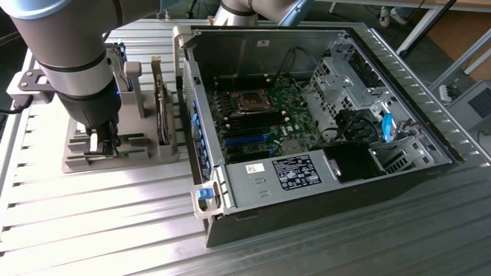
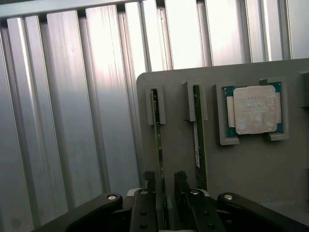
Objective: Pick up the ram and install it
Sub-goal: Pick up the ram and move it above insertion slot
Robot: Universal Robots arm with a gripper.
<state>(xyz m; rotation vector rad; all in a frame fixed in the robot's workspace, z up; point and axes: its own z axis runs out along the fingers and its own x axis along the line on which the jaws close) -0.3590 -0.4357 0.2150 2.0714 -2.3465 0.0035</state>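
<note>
Ribbed metal worktop [image 2: 72, 121] carries a grey holder [image 2: 251, 169]. Fingers [image 2: 147, 203] stand part open, straddling the ram [image 2: 156, 130], not clamped.

place: lab | open PC case [image 1: 307, 214], ribbed metal bench [image 1: 100, 221] (parts jig [image 1: 142, 118])

Work surface: a metal table [image 1: 92, 218] made of long ribbed aluminium slats w/ narrow grooves btwn them, silver-grey. Light falls in soft pale glare along the slats, strongest in the wrist view, where several ribs look almost white. Past the table's far edge, at the exterior view's right: a strip of brown floor [image 1: 464, 40], slanted frame legs [image 1: 418, 29], and part of a grey box [image 1: 477, 106].
</note>
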